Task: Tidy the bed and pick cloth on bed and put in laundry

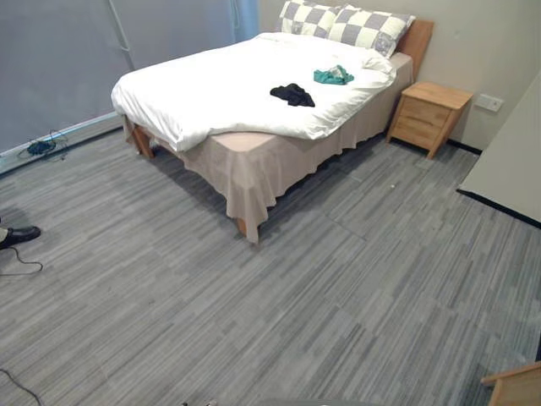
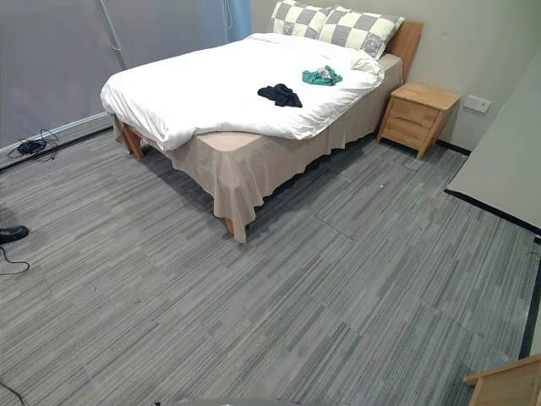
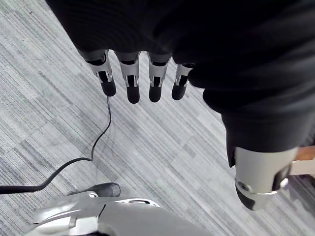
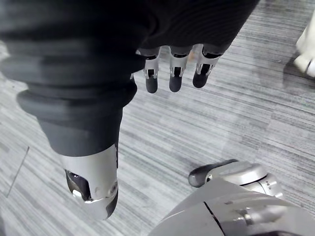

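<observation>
A bed (image 1: 245,161) with a white duvet (image 1: 228,85) stands across the room, far ahead of me. On the duvet lie a black cloth (image 1: 292,95) and, nearer the pillows, a teal cloth (image 1: 334,76). Two grey-and-white checked pillows (image 1: 347,25) lean at the wooden headboard. My left hand (image 3: 133,78) hangs over the grey floor with its fingers straight and nothing in it. My right hand (image 4: 172,69) also hangs over the floor, fingers relaxed and empty. Both hands are far from the bed.
A wooden nightstand (image 1: 428,117) stands to the right of the bed. Grey curtains (image 1: 84,59) line the left wall, with cables (image 1: 40,147) on the floor below. A person's black shoe (image 1: 19,236) is at the left edge. Light wooden furniture (image 1: 517,385) shows at the lower right.
</observation>
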Motion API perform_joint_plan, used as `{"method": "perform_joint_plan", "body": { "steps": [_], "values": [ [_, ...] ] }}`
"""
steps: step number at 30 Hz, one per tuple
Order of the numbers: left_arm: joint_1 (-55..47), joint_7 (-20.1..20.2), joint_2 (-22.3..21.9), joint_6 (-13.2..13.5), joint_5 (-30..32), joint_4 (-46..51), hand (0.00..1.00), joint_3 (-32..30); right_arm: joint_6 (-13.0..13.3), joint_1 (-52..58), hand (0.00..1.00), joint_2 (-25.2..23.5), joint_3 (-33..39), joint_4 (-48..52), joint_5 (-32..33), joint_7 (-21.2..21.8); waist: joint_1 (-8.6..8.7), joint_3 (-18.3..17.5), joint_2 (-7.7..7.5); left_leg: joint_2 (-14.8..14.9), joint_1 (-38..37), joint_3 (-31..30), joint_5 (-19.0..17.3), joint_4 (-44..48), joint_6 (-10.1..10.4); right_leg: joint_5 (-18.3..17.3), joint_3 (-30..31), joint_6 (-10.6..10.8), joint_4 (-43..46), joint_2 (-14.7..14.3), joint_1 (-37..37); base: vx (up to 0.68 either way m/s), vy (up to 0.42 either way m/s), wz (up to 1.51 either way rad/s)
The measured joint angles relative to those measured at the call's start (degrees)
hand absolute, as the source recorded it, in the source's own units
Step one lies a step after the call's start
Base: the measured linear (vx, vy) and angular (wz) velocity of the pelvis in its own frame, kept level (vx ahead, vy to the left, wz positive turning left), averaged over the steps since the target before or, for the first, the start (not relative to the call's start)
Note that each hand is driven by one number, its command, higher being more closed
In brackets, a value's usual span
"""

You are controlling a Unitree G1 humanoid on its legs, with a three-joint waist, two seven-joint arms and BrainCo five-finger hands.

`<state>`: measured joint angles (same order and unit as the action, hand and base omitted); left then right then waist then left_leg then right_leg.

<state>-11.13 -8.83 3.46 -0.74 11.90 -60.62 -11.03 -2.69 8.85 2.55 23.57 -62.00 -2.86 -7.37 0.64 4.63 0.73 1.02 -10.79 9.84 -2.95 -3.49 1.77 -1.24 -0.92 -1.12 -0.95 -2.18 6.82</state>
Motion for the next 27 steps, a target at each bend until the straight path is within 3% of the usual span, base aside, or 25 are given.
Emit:
{"method": "perform_joint_plan", "body": {
  "steps": [4,7,11,27],
  "values": [
    [0.25,0.01,-0.01,0.01,0.0,0.01,0.0,-0.02,0.0,-0.9,0.0,-0.03,0.25,-0.07,0.0,-0.01,-0.01,0.74,0.49,0.28,-0.56,0.0,0.04,-0.36,0.09,0.02,-0.34,-0.01,-0.81,-0.28,0.94,0.02,-0.029,0.03],
    [0.42,0.01,0.03,0.01,-0.01,0.01,0.0,-0.2,0.01,-1.42,0.0,-0.35,1.09,-0.06,-0.01,-0.01,-0.04,1.27,-0.21,0.59,-0.82,0.15,0.02,-0.57,0.12,0.01,-0.33,0.01,-1.13,-0.6,1.19,-0.01,-0.04,-0.01],
    [0.96,0.01,0.04,0.01,-0.01,0.01,0.0,-0.38,0.01,-2.21,0.0,-0.48,1.26,-0.05,-0.08,-0.01,-0.09,1.5,0.29,0.95,-0.86,0.24,0.01,-0.55,0.25,-0.03,-0.39,0.06,-1.21,-0.9,1.29,-0.02,-0.042,-0.01],
    [1.04,0.05,0.08,0.01,0.01,0.02,0.0,-0.31,0.01,-2.18,0.0,-0.49,1.2,-0.01,-0.07,0.0,-0.1,2.18,-0.32,1.01,-0.47,0.52,0.01,-0.99,0.25,0.0,-0.27,0.02,-1.85,-1.03,0.94,-0.03,-0.02,-0.01]
  ]
}}
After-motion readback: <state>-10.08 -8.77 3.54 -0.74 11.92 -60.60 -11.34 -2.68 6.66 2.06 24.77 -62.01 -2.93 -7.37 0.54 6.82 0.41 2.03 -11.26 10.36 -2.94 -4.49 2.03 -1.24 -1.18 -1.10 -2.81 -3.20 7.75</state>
